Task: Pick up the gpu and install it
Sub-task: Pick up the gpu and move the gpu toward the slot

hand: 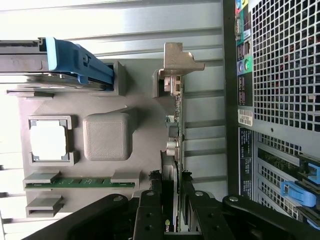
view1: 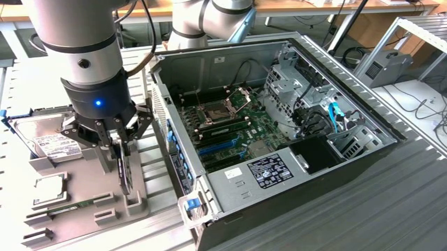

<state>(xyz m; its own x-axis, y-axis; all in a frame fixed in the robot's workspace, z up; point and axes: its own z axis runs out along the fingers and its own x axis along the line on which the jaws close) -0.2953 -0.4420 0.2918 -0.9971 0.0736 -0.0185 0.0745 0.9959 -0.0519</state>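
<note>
Over the grey tray, exterior view's left: the hand (view1: pixel 120 157) hangs from the arm, pointing straight down.
Hand state: narrow, its two fingers (hand: pixel 150 210) closed on the gpu (view1: pixel 126 180), one on each flat face.
Gpu position: it stands on its long edge, upright, at the side of the grey tray (view1: pixel 87 183) that is nearest to the computer case (view1: pixel 209 65).
Gpu in the wrist view: seen edge-on as a thin green line (hand: pixel 176 130), with the silver bracket (hand: pixel 177 62) at the end far from the hand (hand: pixel 172 187).
Contact with tray: I cannot tell whether the lower edge of the card touches the tray (hand: pixel 145 150) or is just above it.
Other parts on tray: a hard drive (view1: pixel 45 138) with a white label, a square processor (view1: pixel 50 187) in its frame, and a narrow green memory stick (view1: pixel 70 205) standing on its edge.
Computer case: it lies on its side, open, just beside the tray, with the motherboard (view1: pixel 244 130) and its blue slots (view1: pixel 216 146) in plain sight.
Case and card: apart, not touching.
Surface: ribbed metal (view1: pixel 349 219) that carries both tray and case.
</note>
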